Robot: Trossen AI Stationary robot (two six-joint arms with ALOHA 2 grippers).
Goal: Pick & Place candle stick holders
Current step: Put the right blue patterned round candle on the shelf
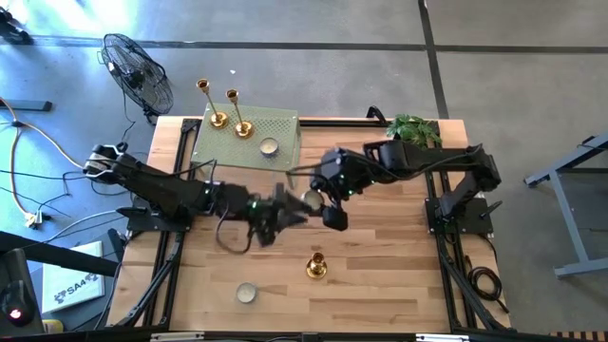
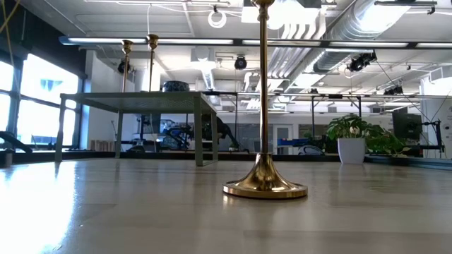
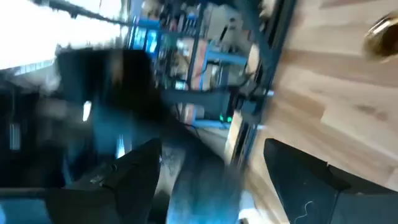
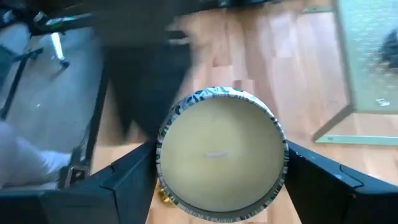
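Note:
Two gold candlesticks (image 1: pixel 217 116) (image 1: pixel 242 125) stand by their round bases on a green perforated platform (image 1: pixel 275 128) at the far side; the low view shows them too (image 2: pixel 127 49) (image 2: pixel 152 42). A third candlestick (image 1: pixel 315 266) stands on the table near the front; in the low view its base (image 2: pixel 265 187) is on the wood and its stem is upright. My right gripper (image 1: pixel 318 204) is over the table's middle, shut on a round cream candle in a patterned tin (image 4: pixel 221 152). My left gripper (image 1: pixel 283 215) is just left of it, open and empty. My right gripper pinches the candle tin between its two fingers (image 4: pixel 124 180), on opposite sides of its round wall (image 4: pixel 160 155). The candle's top faces the wrist camera. The tin looks clear of the wood below it.
A second candle tin (image 1: pixel 269 146) sits on the platform and another (image 1: pixel 247 293) on the table near the front left. A potted plant (image 1: pixel 415 129) stands at the far right corner. A fan (image 1: pixel 138 71) stands on the floor beyond the table's left.

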